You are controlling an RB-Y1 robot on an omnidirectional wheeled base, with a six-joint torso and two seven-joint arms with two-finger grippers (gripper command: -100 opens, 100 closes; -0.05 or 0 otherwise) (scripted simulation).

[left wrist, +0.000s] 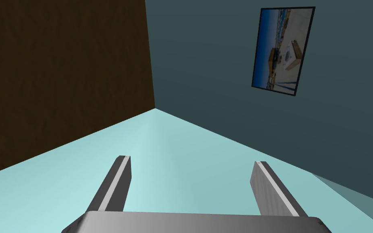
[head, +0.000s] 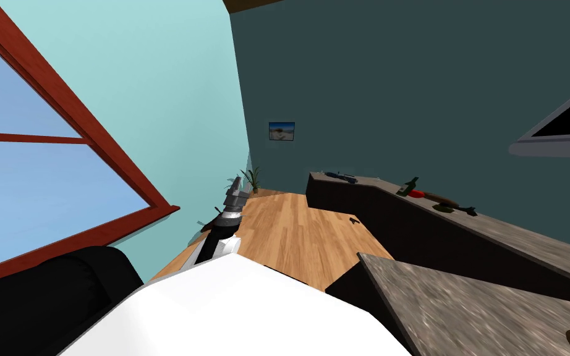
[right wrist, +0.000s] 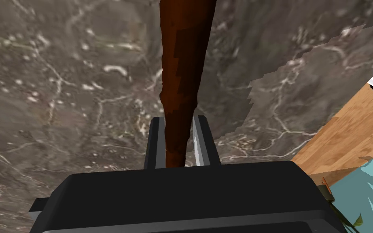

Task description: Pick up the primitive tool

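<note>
The right gripper [right wrist: 179,118] is clamped on the reddish-brown primitive tool [right wrist: 183,52], marbled countertop [right wrist: 60,81] behind it; the left gripper [left wrist: 192,159] is spread wide, empty

Bare stone countertop [right wrist: 60,101] flanks the brown handle [right wrist: 183,60] on both sides.

The primitive tool [right wrist: 183,60] pinched in our right gripper [right wrist: 178,118] looks like matt, dark red-brown wood. The counter [head: 494,309] at two o'clock is veined, mottled grey-brown stone; the floor [head: 290,228] at twelve, smooth pale wood planks. Our left gripper [left wrist: 192,159] has satin grey, metal-looking fingers.
</note>
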